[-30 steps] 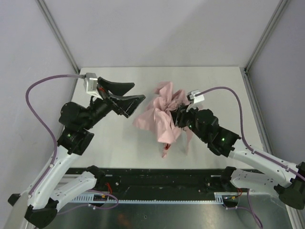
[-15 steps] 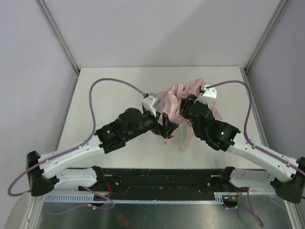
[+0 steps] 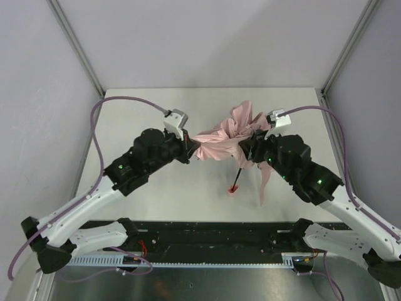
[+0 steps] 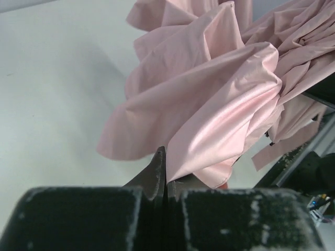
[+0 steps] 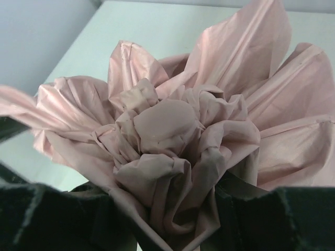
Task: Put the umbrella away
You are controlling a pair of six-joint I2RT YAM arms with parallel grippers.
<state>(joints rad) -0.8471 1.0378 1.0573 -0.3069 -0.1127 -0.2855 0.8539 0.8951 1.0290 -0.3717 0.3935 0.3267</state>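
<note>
Status: task incomplete. The pale pink fabric folding umbrella (image 3: 229, 133) sits over the middle-right of the white table (image 3: 144, 106), held between my two grippers.

Done so far, as the views show: the canopy is collapsed. It remains loose, however. The panels flare out in crumpled folds, none is wound round the shaft, and a long pink strap (image 3: 264, 185) hangs free.

Grip states:
- My left gripper (image 3: 192, 150) has its fingers pressed together, pinching the edge of one panel, which is drawn out taut to the left.
- My right gripper (image 3: 249, 149) is partly closed round the bunched fabric just below the crown.

Remaining, in my judgement: gather the panels, wind them round the shaft, fasten the strap, shorten the shaft. No storage place is in view.

Orientation: the long axis follows the thin black metal shaft (image 3: 240, 175). It slants from the canopy down towards the near edge. The small pink handle (image 3: 232, 189) is the low end; the crown faces up. Whether the handle touches the table I cannot tell.
</note>
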